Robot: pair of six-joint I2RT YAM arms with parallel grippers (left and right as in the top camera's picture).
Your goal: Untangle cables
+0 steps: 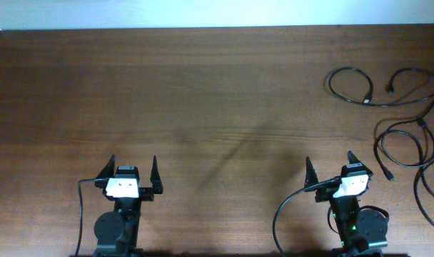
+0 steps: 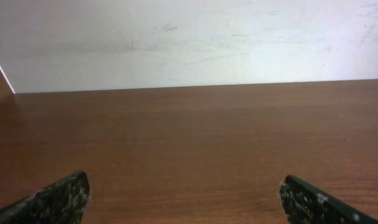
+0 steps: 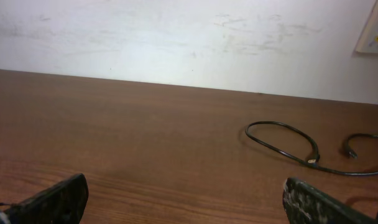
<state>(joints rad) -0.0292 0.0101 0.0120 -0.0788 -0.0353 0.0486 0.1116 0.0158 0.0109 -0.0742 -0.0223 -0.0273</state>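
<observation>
Overhead view: both the left end effector (image 1: pixel 134 173) and right end effector (image 1: pixel 330 168) rest spread apart, empty. Cables (image 1: pixel 399 128) lie at 2 o'clock on the table (image 1: pixel 203 93), nearer the right arm.

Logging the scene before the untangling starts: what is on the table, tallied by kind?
Black cables: cannot count exactly; loops overlap and run off the right edge
Grippers: 2, left gripper and right gripper, jaws apart
Wooden table: 1
Total: 3, plus the cables
</observation>
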